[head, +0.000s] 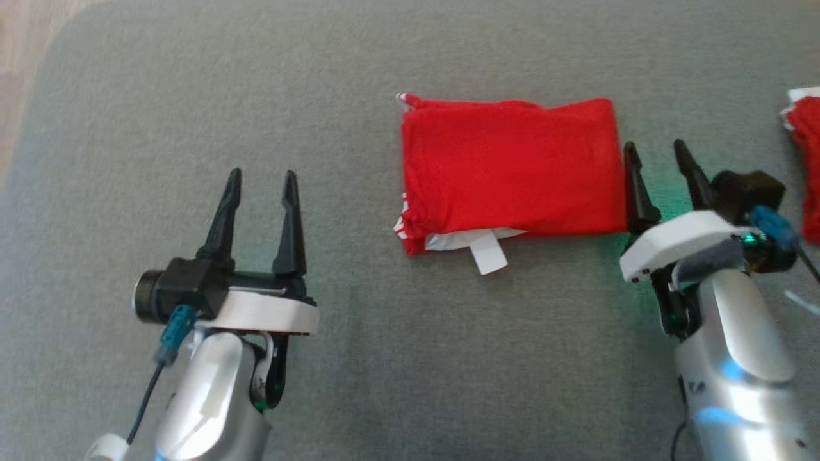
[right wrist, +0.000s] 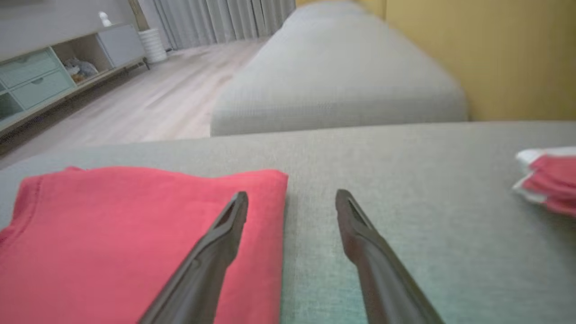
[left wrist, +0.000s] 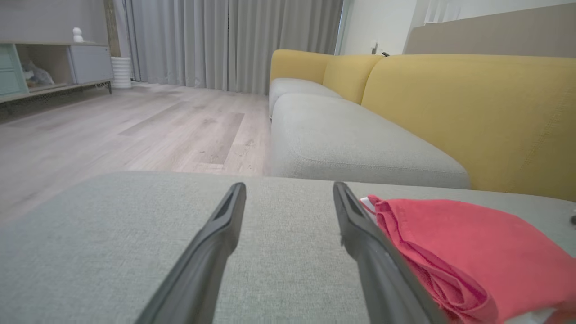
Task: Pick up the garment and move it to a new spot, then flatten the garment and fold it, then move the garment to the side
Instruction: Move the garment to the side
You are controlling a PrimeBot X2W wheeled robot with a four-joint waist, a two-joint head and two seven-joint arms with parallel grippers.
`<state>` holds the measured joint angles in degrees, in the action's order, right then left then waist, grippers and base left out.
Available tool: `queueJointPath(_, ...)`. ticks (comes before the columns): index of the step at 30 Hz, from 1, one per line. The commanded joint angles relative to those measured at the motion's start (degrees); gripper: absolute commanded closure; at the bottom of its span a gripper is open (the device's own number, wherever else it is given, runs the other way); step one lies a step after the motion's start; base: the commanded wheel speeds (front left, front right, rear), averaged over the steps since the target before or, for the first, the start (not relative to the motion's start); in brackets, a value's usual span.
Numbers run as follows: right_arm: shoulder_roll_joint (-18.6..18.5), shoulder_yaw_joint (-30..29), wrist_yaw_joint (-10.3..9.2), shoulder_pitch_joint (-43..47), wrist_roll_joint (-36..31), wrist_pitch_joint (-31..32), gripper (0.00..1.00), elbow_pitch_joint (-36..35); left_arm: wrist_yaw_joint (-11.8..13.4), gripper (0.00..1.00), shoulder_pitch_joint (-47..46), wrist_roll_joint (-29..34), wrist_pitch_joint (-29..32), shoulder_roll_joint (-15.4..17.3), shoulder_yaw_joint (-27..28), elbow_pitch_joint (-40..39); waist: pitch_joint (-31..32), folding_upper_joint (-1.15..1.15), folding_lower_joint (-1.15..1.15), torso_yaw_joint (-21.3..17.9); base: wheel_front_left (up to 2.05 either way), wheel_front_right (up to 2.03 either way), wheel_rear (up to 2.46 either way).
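Since the red garment lay folded, the right gripper straddled its edge, likely to shift it aside, the left gripper parked apart, all fingers wide and empty.

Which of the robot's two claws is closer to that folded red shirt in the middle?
Right. The right gripper sits right at the folded red garment's right edge. The left gripper is off to its left, with bare grey cushion between them.

One folded red garment, one other red cloth, and two pincers: left pincer, right pincer.
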<state>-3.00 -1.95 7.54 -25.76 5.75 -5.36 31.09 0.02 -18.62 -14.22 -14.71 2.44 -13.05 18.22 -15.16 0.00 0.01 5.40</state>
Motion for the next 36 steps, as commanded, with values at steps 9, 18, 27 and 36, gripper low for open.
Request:
queueJointPath(9,0.13,4.64,-0.05,-6.69,2.7,7.55,0.0,12.45,0.88,0.0,-3.68,-1.59,-0.29,0.43,-0.23,-1.16,-2.82,0.0,-0.01,3.89,0.0,0.0,0.0)
queueJointPath(18,0.13,5.77,-0.05,-8.64,-0.98,4.84,1.0,16.27,1.37,0.0,-3.3,-1.18,-0.29,0.43,0.03,-0.63,-0.82,0.0,-0.01,2.62,0.0,0.0,0.0)
queueJointPath(27,-4.7,8.14,-0.05,-9.7,-10.17,1.5,1.0,10.38,1.17,0.0,-2.15,-0.27,-0.29,0.43,1.43,-0.82,2.05,0.0,-0.01,-2.07,0.0,0.0,0.0)
queueJointPath(36,-23.01,11.67,-0.05,-9.27,-7.73,8.55,1.0,0.35,0.62,0.0,-2.0,0.52,-0.29,0.43,2.21,-1.13,1.26,0.0,-0.01,-5.07,0.0,0.0,0.0)
